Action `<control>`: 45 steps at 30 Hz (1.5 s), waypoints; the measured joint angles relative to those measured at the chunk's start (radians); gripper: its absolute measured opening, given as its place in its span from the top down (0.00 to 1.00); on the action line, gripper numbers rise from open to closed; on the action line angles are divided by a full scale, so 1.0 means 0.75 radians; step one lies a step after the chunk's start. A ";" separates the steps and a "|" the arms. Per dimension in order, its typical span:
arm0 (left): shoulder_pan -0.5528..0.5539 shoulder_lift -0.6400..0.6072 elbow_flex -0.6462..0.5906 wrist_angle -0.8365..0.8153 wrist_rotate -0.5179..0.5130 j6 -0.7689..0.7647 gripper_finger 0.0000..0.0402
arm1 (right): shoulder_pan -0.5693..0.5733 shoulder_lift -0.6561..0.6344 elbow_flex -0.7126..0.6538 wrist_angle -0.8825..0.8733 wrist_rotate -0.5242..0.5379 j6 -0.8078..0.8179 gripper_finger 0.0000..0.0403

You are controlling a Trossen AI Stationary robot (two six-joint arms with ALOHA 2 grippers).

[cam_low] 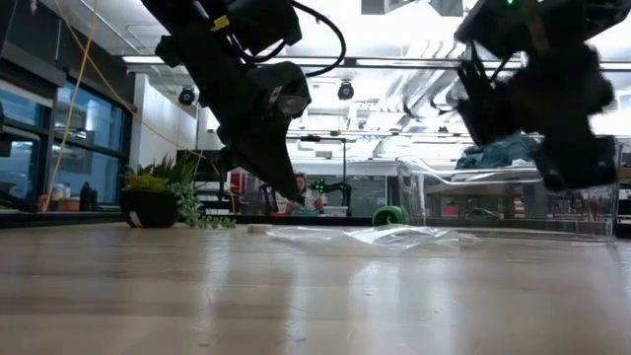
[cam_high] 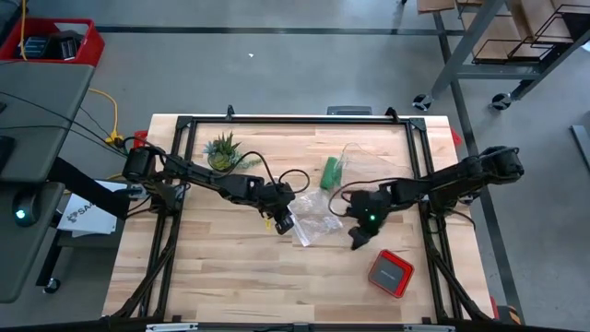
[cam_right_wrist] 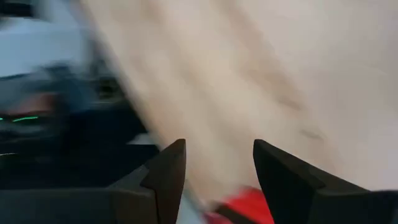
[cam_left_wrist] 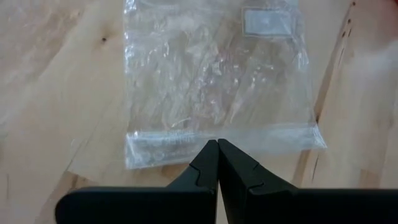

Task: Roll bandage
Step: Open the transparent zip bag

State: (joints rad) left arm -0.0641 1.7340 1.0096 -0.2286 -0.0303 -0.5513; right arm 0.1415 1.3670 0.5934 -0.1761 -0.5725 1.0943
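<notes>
- While the bandage (cam_high: 330, 171) lies rolled behind the clear plastic bag (cam_high: 312, 218), the left gripper (cam_high: 284, 222) hovers pinched together at the bag's edge, likely to clear it.
- Right gripper (cam_high: 356, 240), spread and empty, waits nearby.

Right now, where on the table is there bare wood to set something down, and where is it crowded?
Bare wood spans the table's near edge, left of the red case, and its left side below the plant. The middle is crowded: the left gripper, shut, at the plastic bag, the right gripper, open, and the bandage behind.
</notes>
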 joint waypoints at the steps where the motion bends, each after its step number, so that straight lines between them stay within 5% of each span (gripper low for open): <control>1: -0.002 0.000 0.000 0.001 0.000 -0.012 1.00 | -0.001 0.000 0.000 -0.084 0.030 -0.020 0.55; 8: -0.004 0.000 0.000 0.002 0.005 -0.017 1.00 | -0.116 0.000 -0.001 -0.364 0.281 -0.013 0.55; 24: -0.004 0.000 0.000 0.007 -0.003 -0.053 1.00 | -0.359 0.000 0.133 -0.361 1.008 -0.141 0.55; 28: -0.004 0.000 0.000 0.016 -0.006 -0.053 1.00 | -0.384 0.002 0.203 -0.363 0.947 -0.247 0.55; 35: -0.023 0.003 0.000 0.017 -0.007 -0.063 1.00 | -0.331 0.001 0.235 -0.317 0.565 -0.203 0.55; 45: -0.097 0.074 0.000 0.007 -0.073 -0.082 1.00 | -0.323 0.173 0.081 0.129 0.434 0.006 0.55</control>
State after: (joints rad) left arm -0.1373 1.7895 1.0096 -0.2234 -0.0847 -0.6127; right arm -0.1005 1.4966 0.6544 -0.0796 -0.2473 1.0988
